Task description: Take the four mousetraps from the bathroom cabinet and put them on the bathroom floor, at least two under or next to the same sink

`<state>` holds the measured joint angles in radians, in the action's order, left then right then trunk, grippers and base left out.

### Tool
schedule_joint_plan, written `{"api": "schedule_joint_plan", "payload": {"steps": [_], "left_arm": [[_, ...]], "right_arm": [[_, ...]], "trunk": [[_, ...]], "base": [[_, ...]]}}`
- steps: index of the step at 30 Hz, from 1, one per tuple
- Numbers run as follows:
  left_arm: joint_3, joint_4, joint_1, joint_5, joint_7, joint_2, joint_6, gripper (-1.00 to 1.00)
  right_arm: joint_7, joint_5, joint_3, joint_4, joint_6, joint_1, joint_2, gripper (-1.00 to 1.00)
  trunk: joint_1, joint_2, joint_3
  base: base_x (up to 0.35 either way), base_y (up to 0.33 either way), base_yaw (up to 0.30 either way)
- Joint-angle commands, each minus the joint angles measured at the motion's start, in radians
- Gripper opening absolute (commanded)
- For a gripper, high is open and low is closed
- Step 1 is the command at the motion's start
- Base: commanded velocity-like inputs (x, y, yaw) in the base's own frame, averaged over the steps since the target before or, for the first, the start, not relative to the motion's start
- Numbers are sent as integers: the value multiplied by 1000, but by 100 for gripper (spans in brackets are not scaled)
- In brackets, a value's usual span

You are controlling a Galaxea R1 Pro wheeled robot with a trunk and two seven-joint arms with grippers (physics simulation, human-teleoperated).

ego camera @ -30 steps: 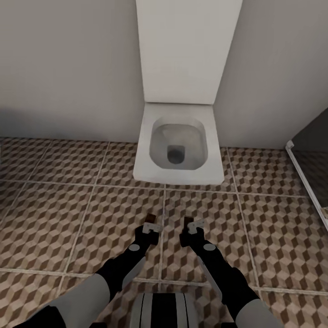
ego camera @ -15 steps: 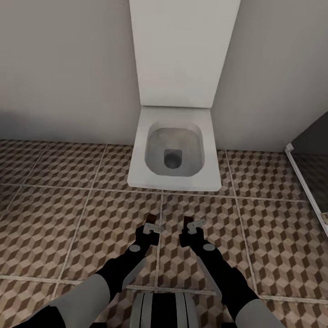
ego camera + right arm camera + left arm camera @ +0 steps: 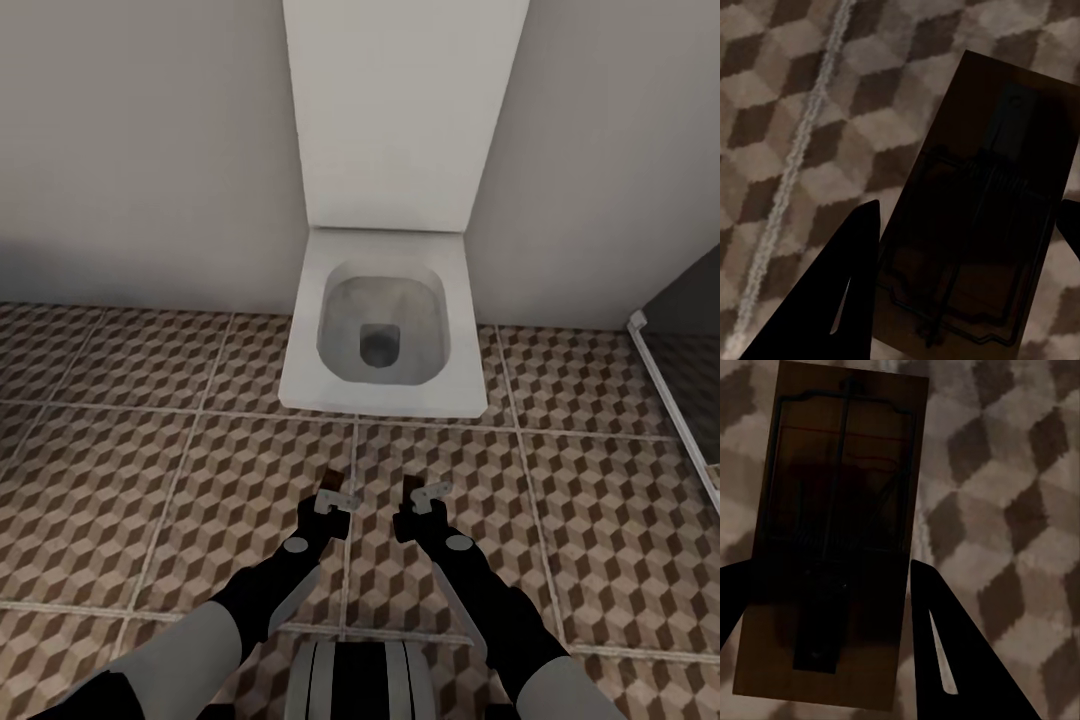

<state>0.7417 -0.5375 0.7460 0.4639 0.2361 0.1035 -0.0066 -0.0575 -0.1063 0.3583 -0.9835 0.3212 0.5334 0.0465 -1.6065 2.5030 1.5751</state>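
Note:
My left gripper is shut on a mousetrap, a small brown plate sticking out past the fingertips. In the left wrist view this mousetrap shows its wire frame and spring, held between dark fingers. My right gripper is shut on a second mousetrap; the right wrist view shows that dark plate between the fingers. Both hang side by side above the bathroom floor, just in front of the toilet. The cabinet and sink are out of view.
A white toilet with its lid raised stands against the grey wall straight ahead. At the right, a dark glass shower panel rises behind a white sill. Patterned tiles stretch to the left and right of the arms.
The whole head view shifted slightly early on, with the toilet sitting a little further left and lower in the picture. Both grippers keep their hold on the mousetraps and have not moved.

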Motion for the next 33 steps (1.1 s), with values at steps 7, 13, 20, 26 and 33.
{"api": "schedule_joint_plan", "payload": {"steps": [7, 13, 20, 26, 33], "left_arm": [[8, -1, 1, 5, 9, -1, 0, -100], [8, -1, 1, 5, 9, -1, 0, -100], [8, -1, 1, 5, 9, -1, 0, -100], [8, -1, 1, 5, 9, -1, 0, -100], [8, -1, 1, 5, 9, -1, 0, -100]], "right_arm": [[-7, -10, 2, -1, 4, 0, 0, -100], [-7, -10, 2, -1, 4, 0, 0, -100], [-6, -10, 2, -1, 4, 0, 0, -100], [-7, -10, 2, -1, 4, 0, 0, -100], [-7, -10, 2, -1, 4, 0, 0, -100]], "trunk": [[0, 0, 11], [0, 0, 20], [0, 0, 31], [0, 0, 40], [0, 0, 50]], "base": [[0, 0, 0], [0, 0, 0], [0, 0, 0], [0, 0, 0], [0, 0, 0]]}}
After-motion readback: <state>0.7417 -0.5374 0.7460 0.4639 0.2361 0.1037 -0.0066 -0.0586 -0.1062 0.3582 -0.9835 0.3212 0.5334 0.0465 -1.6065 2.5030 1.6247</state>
